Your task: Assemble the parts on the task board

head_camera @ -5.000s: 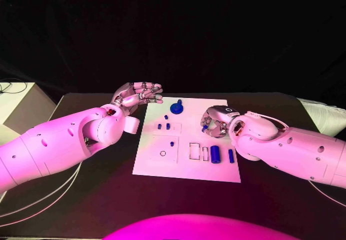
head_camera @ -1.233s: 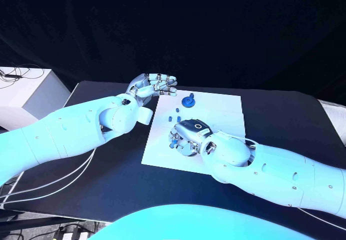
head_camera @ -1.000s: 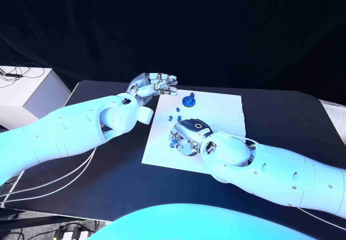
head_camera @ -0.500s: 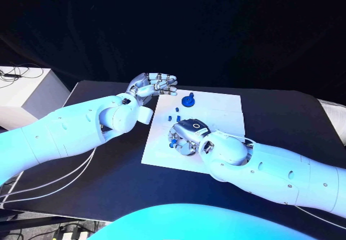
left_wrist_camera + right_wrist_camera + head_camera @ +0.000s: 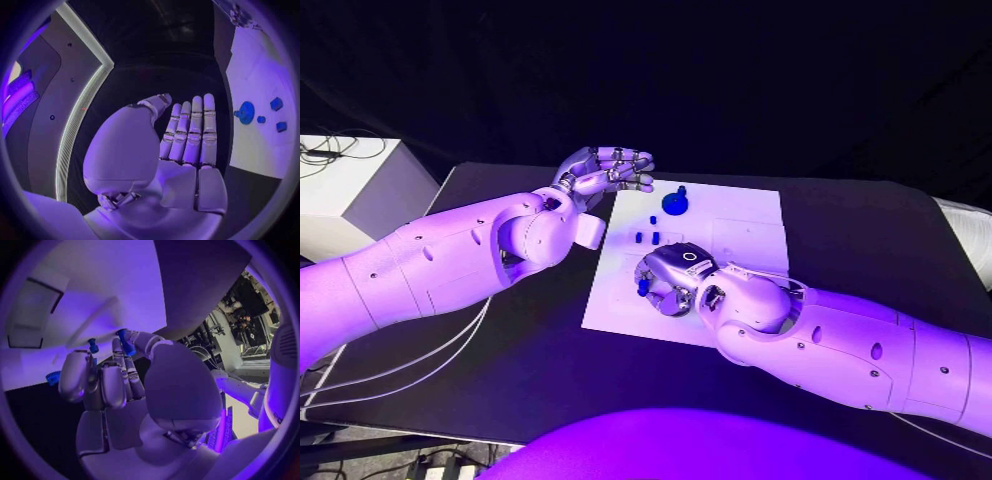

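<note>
— On the black table (image 5: 877,240), where does the board sit?

— At its middle: the white board (image 5: 740,215) lies flat, with only the right arm reaching over it.

— What is the right hand doing?

— The right hand (image 5: 672,277) hangs over the board's left half, fingers curled downward. Its wrist view shows a small blue part (image 5: 125,341) pinched between the thumb and a fingertip, close above the white surface. A second small blue piece (image 5: 92,345) shows just past another fingertip; whether the hand has hold of that one I cannot tell.

— And the left hand?

— The left hand (image 5: 606,172) is raised beside the board's far left corner, off the plate. From the head camera the fingers look bent inward; its own wrist view shows them straight and side by side, thumb apart, palm bare. It has nothing in it.

— Where are the other parts?

— A round blue part with a peg (image 5: 676,203) stands near the board's far edge. Two small blue pegs (image 5: 648,237) stand side by side just beyond the right hand.
</note>
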